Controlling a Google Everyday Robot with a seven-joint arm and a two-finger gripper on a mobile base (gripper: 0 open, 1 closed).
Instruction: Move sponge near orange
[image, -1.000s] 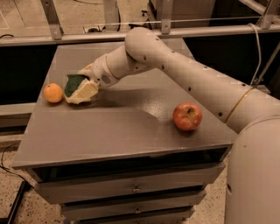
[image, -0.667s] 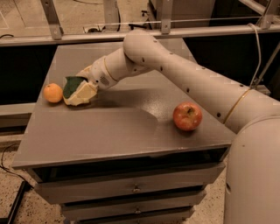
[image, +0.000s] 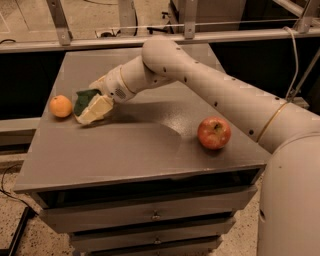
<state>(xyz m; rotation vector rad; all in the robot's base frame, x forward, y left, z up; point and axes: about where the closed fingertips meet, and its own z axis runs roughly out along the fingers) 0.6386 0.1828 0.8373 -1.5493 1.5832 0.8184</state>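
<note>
The sponge (image: 84, 99), dark green top over pale foam, sits tilted at the left of the grey table (image: 150, 145), just right of the orange (image: 61, 106) with a small gap between them. My gripper (image: 96, 107) reaches in from the right and is open at the sponge, low at the table surface. Its pale fingers (image: 100, 106) cover the sponge's right side, so much of the foam is hidden.
A red apple (image: 214, 133) stands at the right of the table, near the front edge. My arm (image: 210, 85) crosses over the table's back right. A metal rail (image: 150, 37) runs behind the table. Drawers sit below the tabletop.
The gripper has opened at the sponge. The orange and the apple have not moved.
</note>
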